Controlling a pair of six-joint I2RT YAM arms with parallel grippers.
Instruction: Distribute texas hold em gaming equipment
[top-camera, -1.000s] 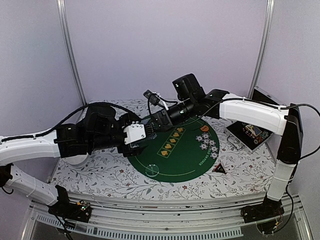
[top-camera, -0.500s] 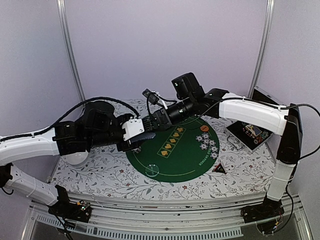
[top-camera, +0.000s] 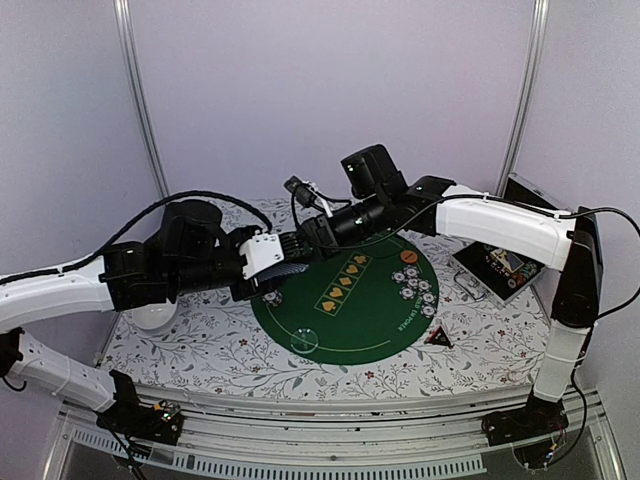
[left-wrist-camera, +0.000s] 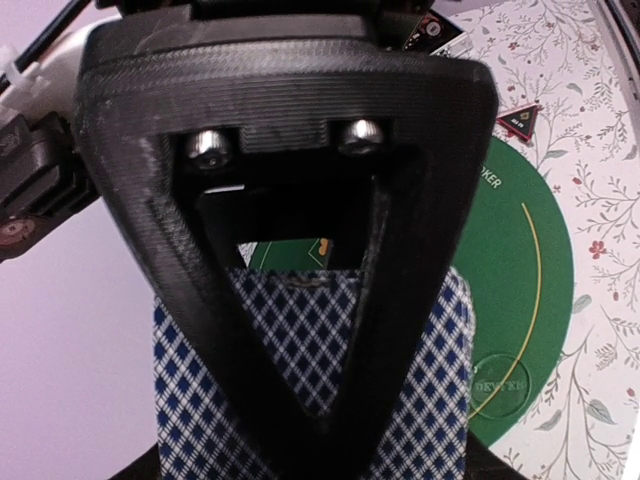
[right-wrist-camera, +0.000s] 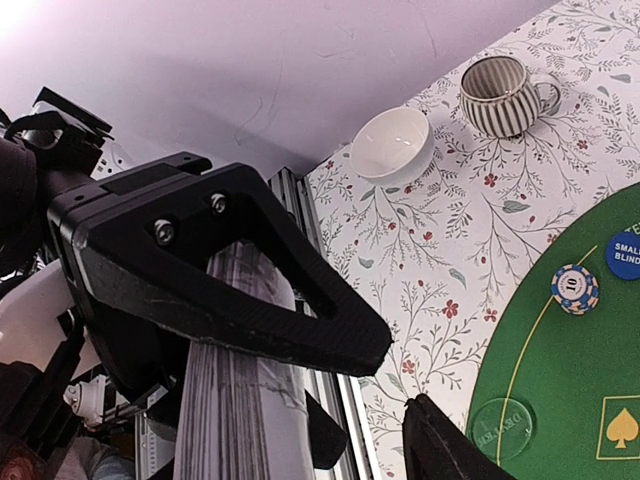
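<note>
Left claw (top-camera: 287, 264) clamps card deck (left-wrist-camera: 190, 400) beside right claw (top-camera: 306, 238), above mat (top-camera: 350, 322)

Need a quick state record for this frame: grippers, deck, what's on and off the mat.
left gripper: closed on the deck of cards, over the far-left part of the green mat
right gripper: open, holding nothing, beside the deck
deck: blue diamond backs, off the table
mat right side: chip cluster, orange button
mat left edge: blue button, single chip
off mat: white bowl and striped mug, side by side on the floral cloth
</note>
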